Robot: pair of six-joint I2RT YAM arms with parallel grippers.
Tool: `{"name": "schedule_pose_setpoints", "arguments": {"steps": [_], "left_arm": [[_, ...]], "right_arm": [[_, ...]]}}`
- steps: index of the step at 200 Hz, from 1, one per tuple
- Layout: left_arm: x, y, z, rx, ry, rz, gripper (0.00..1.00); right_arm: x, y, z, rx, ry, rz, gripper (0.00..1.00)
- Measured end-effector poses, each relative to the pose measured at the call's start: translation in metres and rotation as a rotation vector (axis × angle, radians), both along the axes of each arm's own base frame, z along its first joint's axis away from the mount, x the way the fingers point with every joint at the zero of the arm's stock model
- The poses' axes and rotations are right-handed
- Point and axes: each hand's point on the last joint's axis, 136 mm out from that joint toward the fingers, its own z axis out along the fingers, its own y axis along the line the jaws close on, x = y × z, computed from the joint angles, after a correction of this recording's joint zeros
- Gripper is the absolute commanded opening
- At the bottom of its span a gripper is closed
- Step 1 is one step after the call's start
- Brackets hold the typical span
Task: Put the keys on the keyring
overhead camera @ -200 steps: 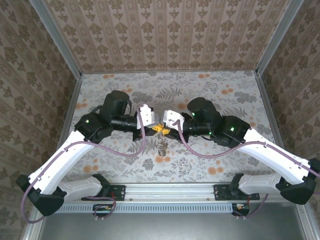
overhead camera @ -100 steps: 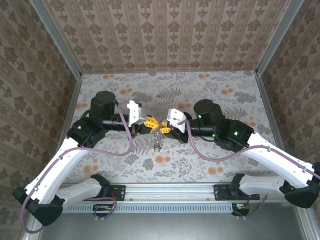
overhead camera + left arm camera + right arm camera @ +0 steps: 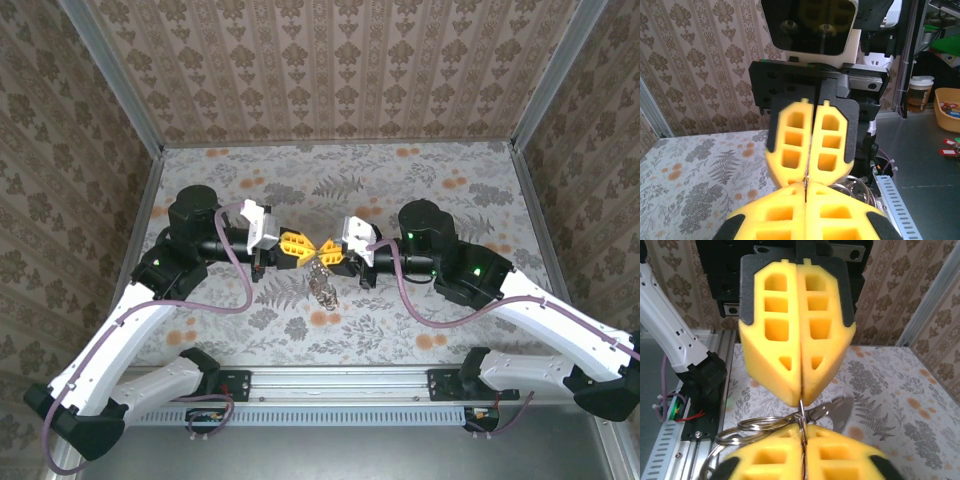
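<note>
Both grippers meet tip to tip above the middle of the flowered table point(image 3: 420, 190). The keyring point(image 3: 322, 285) is a bunch of thin silvery wire rings hanging just below the tips. My left gripper point(image 3: 308, 247) point(image 3: 806, 186) is shut, with a thin ring wire pinched between its yellow fingertips. Facing it, my right gripper point(image 3: 328, 251) point(image 3: 802, 434) is shut on the same ring wire, which stands edge-on between the two pairs of tips. Loops of the keyring point(image 3: 760, 426) point(image 3: 860, 186) spread to one side. A flat silvery blade that looks like one of the keys point(image 3: 842, 411) hangs off the rings.
Papered walls point(image 3: 330, 70) close the table at the back and both sides. A metal rail point(image 3: 340, 412) with the arm bases runs along the near edge. Purple cables point(image 3: 245, 290) loop under each arm. Beyond the rail stand an orange bin point(image 3: 947, 107) and a cup point(image 3: 920, 92).
The right jaws have closed on the ring wire. The left arm has pulled back to the left and the right arm slightly to the right. The hanging rings rose a little.
</note>
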Motion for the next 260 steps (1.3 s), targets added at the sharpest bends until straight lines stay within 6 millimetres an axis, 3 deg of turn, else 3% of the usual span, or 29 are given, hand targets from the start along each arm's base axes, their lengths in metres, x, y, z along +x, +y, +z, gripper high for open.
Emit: {"name": "schedule_pose_setpoints", "arguments": {"steps": [42, 65, 78, 111, 125, 135, 184, 260], "left_arm": [[0.001, -0.002, -0.003, 0.052, -0.007, 0.026, 0.0], [0.006, -0.009, -0.007, 0.14, -0.036, 0.072, 0.2], [0.009, -0.013, -0.014, 0.203, -0.06, 0.1, 0.23], [0.024, -0.015, -0.033, 0.347, -0.113, 0.183, 0.22], [0.029, -0.013, -0.042, 0.397, -0.126, 0.204, 0.09], [0.032, -0.012, -0.048, 0.423, -0.129, 0.216, 0.07], [0.035, -0.012, -0.057, 0.468, -0.15, 0.223, 0.15], [0.032, -0.019, -0.057, 0.426, -0.14, 0.19, 0.16]], "right_arm": [[0.001, -0.002, -0.003, -0.013, -0.003, -0.003, 0.0], [0.005, -0.008, -0.006, -0.061, -0.022, -0.033, 0.0], [0.011, -0.01, -0.008, -0.105, -0.039, -0.057, 0.0], [0.025, -0.011, -0.026, -0.247, -0.06, -0.105, 0.0], [0.027, -0.013, -0.035, -0.293, -0.062, -0.112, 0.0], [0.028, -0.014, -0.041, -0.318, -0.062, -0.114, 0.0], [0.027, -0.017, -0.047, -0.355, -0.076, -0.112, 0.0], [0.027, -0.018, -0.047, -0.358, -0.084, -0.106, 0.0]]}}
